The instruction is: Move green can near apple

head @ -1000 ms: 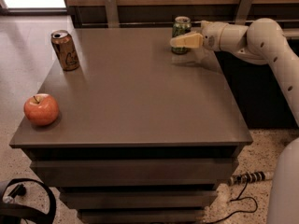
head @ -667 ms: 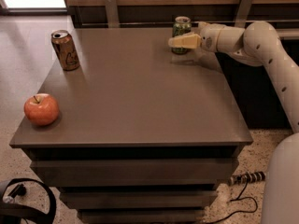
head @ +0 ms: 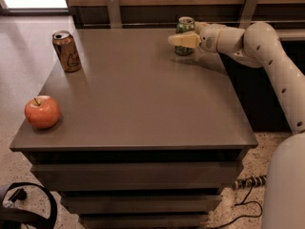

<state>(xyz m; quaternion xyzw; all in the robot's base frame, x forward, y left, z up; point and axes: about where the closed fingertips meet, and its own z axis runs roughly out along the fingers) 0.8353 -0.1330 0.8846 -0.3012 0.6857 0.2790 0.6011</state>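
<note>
The green can (head: 185, 28) stands upright at the far right of the table top, near the back edge. My gripper (head: 178, 40) reaches in from the right at the can's height, and its pale yellow front part crosses the lower half of the can. The apple (head: 42, 111) sits at the table's front left corner, far from the can and the gripper.
A brown-gold can (head: 66, 51) stands upright near the far left edge of the grey table (head: 143, 99). A dark wall panel with metal brackets (head: 113, 9) runs behind the table. Black cables (head: 28, 209) lie on the floor at the lower left.
My gripper has slid a little to the left along the front of the green can. The green can, the apple and the brown-gold can have not moved.
</note>
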